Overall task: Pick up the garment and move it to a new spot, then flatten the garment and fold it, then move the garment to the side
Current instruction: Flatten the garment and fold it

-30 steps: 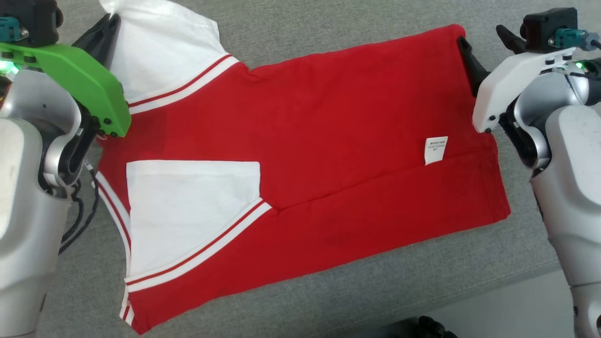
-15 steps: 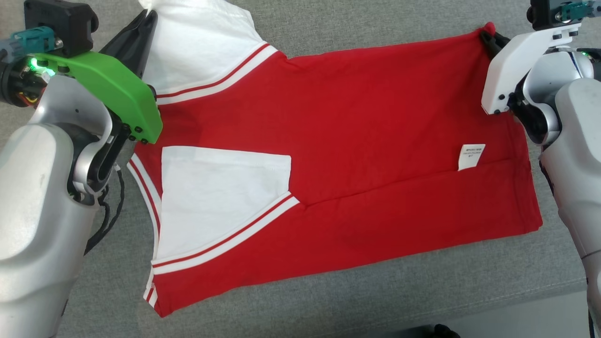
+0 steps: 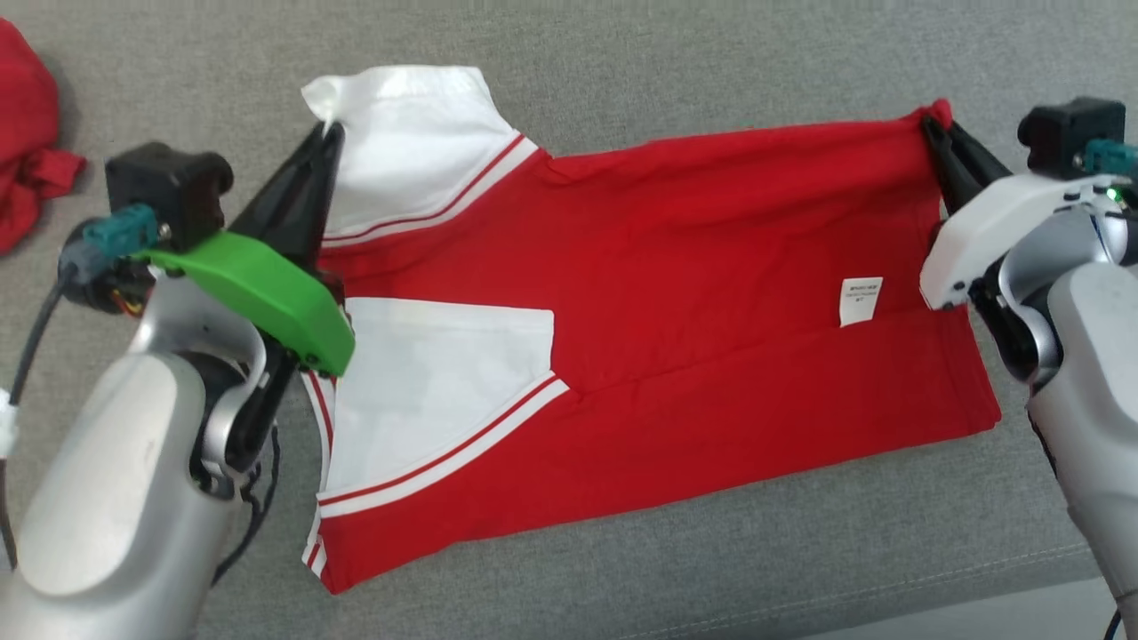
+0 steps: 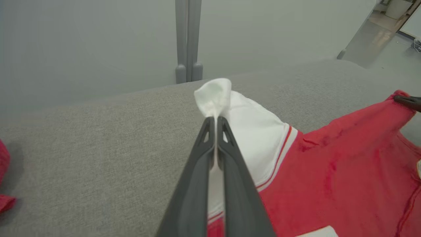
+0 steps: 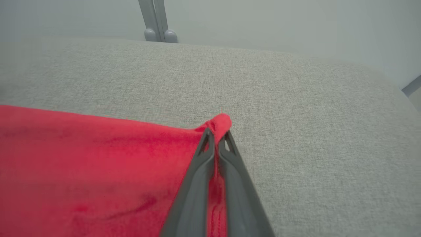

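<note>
newly shut, right hand (image 3: 935, 127) pinches the garment (image 3: 711, 258) at its red corner, left hand (image 3: 330, 135) its white sleeve.

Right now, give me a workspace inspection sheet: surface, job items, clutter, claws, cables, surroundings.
Surface: grey fabric cushion, garment lying on it.
Job's things: red garment spread mostly flat; one white sleeve folded over the body; white label near the right end.
Clutter: bunched red cloth at the far left edge.
Claws: left claw shut on the tip of the other white sleeve; right claw shut on a red corner of the garment.
Cables: dark cable hanging from the left wrist.
Surroundings: pale wall and grey post behind the cushion.
</note>
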Controlling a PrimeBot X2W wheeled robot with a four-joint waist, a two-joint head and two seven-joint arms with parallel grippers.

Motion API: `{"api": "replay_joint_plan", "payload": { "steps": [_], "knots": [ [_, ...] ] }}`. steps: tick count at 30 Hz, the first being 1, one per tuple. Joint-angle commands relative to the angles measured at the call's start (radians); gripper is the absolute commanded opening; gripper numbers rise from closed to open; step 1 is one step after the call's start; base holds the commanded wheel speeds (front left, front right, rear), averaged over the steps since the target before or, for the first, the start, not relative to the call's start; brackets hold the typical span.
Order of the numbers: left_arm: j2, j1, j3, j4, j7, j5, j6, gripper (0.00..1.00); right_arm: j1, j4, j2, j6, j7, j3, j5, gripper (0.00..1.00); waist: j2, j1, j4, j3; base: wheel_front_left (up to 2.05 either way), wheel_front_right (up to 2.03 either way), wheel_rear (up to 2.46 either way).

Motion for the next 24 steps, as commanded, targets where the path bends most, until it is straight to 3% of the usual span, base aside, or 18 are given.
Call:
{"api": "replay_joint_plan", "payload": {
  "steps": [1, 14, 21, 22, 23, 24],
  "knots": [
    [-0.006, 0.049, -0.002, -0.018, -0.016, -0.011, 0.009, 0.00, 0.053, -0.026, -0.002, -0.002, -0.013, -0.017, -0.004, 0.00, 0.0000, -0.0001, 0.022, -0.065, 0.00, 0.00, 0.00],
    [-0.056, 0.422, -0.016, -0.127, -0.106, -0.076, 0.098, 0.00, 0.411, -0.263, 0.051, -0.002, -0.001, -0.183, -0.073, 0.00, 0.0000, -0.0001, 0.067, -0.193, 0.00, 0.00, 0.00],
    [-0.097, 0.512, -0.041, -0.089, -0.148, -0.097, 0.103, 0.00, 0.524, -0.307, 0.109, -0.002, -0.004, -0.251, -0.114, 0.00, 0.0000, -0.0001, 0.071, -0.214, 0.00, 0.00, 0.00],
    [-0.099, 0.518, -0.044, -0.080, -0.150, -0.097, 0.103, 0.00, 0.535, -0.308, 0.115, -0.002, -0.007, -0.256, -0.120, 0.16, 0.0000, -0.0001, 0.071, -0.216, 0.00, 0.00, 0.00],
    [-0.097, 0.526, -0.050, -0.069, -0.151, -0.095, 0.100, 0.00, 0.548, -0.307, 0.123, -0.002, -0.004, -0.257, -0.126, 0.40, 0.0000, -0.0001, 0.070, -0.218, 0.00, 0.00, 0.00],
    [-0.096, 0.530, -0.052, -0.064, -0.155, -0.091, 0.096, 0.07, 0.555, -0.307, 0.128, -0.002, -0.005, -0.260, -0.129, 0.67, 0.0000, -0.0001, 0.069, -0.220, 0.00, 0.00, 0.00]
  ]
}}
